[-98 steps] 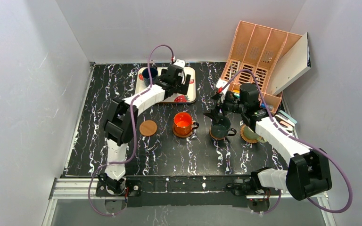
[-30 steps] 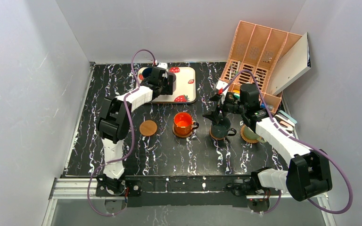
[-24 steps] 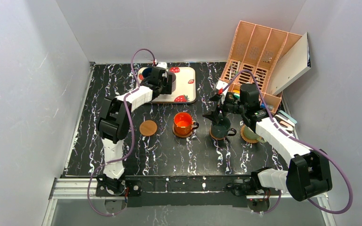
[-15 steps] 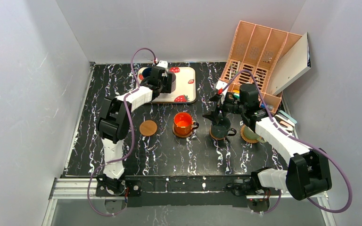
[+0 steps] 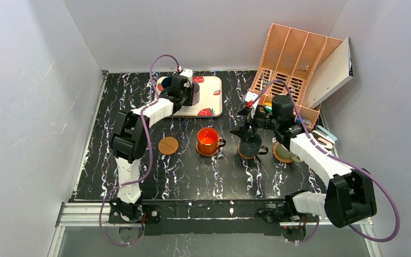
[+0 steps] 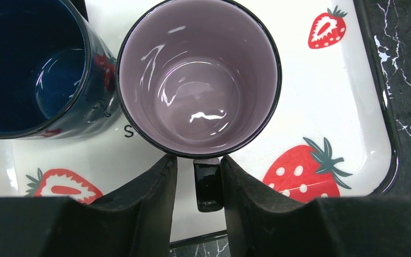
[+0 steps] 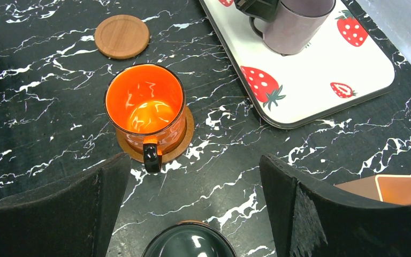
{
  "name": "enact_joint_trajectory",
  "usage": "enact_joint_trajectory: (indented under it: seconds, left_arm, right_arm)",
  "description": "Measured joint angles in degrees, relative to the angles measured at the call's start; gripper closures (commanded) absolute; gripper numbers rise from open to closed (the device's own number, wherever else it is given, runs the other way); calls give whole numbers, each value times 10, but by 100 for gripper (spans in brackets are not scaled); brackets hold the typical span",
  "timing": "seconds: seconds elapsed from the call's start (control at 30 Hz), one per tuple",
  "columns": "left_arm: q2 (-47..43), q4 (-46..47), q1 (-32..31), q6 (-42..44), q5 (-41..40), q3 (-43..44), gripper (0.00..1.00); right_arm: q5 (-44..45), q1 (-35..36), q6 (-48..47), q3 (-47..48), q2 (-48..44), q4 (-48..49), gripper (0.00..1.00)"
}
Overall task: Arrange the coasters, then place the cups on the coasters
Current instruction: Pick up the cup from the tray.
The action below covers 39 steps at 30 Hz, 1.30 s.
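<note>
Left flank blocked: navy cup (image 6: 32, 64) hard against mauve cup (image 6: 198, 80). Tray (image 6: 326, 107) bare right of mauve cup. Table (image 7: 214, 91) open between orange cup (image 7: 144, 107) and tray.

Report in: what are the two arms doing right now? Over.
Left gripper astride handle of mauve-purple ceramic mug on white strawberry-print tray, not yet clamped. Right gripper open above dark grey-green mug. Navy blue mug crowds mauve one.

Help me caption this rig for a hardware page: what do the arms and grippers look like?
The left arm and right arm have white link shells joined by bulky black joint housings. A mauve cable loops along each. The left gripper and right gripper carry thick matte-black fingers. No readable markings show.
</note>
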Motion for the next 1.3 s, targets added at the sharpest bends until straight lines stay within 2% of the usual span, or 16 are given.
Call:
enact_joint_trajectory:
  seconds: [0.2, 0.3, 0.33, 0.43, 0.73, 0.9, 1.13, 1.3]
  left_arm:
    - [1, 0, 0, 4, 0, 2, 65]
    - [2, 0, 0, 6, 0, 3, 67]
    - [2, 0, 0, 8, 0, 3, 72]
    - [2, 0, 0, 9, 0, 3, 100]
    - [1, 11, 0, 17, 10, -2, 100]
    - [-23, 38, 1, 23, 33, -44, 100]
    - [-118, 42, 1, 30, 71, -121, 100]
    - [-192, 54, 1, 37, 84, -135, 100]
  right_arm:
    - [0, 0, 0, 0, 0, 0, 1]
    - [-1, 0, 0, 0, 0, 0, 1]
    - [-2, 0, 0, 0, 0, 0, 1]
    - [-2, 0, 0, 0, 2, 0, 1]
    - [-2, 0, 0, 0, 7, -1, 1]
    - [-2, 0, 0, 0, 7, -2, 1]
    - [-2, 0, 0, 0, 7, -2, 1]
    - [-2, 0, 0, 0, 7, -2, 1]
